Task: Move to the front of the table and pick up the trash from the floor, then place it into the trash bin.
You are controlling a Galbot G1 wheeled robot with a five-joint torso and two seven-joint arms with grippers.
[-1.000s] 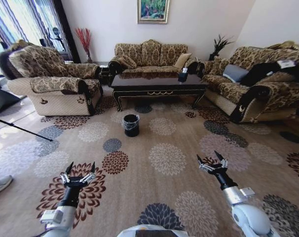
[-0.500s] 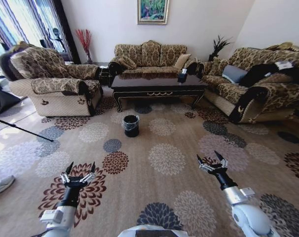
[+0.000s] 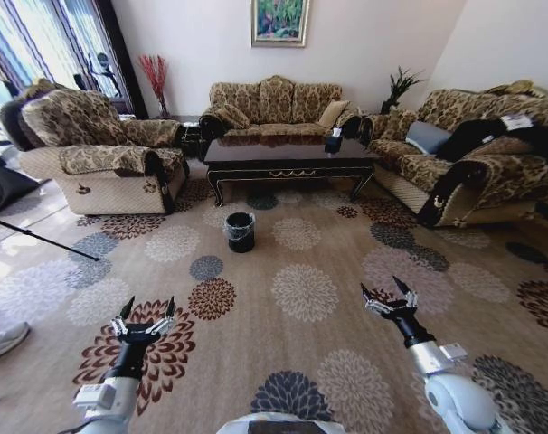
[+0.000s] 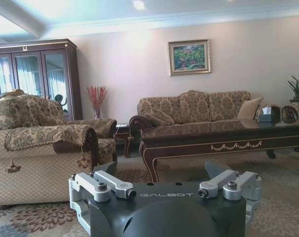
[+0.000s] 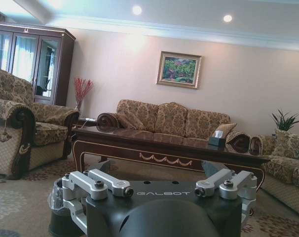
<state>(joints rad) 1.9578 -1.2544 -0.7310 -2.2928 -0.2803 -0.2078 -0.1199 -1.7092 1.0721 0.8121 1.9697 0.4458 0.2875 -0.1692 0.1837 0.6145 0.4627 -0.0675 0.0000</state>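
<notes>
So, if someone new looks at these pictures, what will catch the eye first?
Probably the table, dark and glossy, in front of the middle sofa, and the trash bin on the flowered carpet before it. Near the camera, the left end effector and right end effector are both open.

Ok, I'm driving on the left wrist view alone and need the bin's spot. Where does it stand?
Observer: The trash bin stands on the carpet in front of the table, apart from it, nearer its left end.
Operator: And the right end effector?
Observer: The right end effector is open, held well above the carpet on the robot's right.
</notes>
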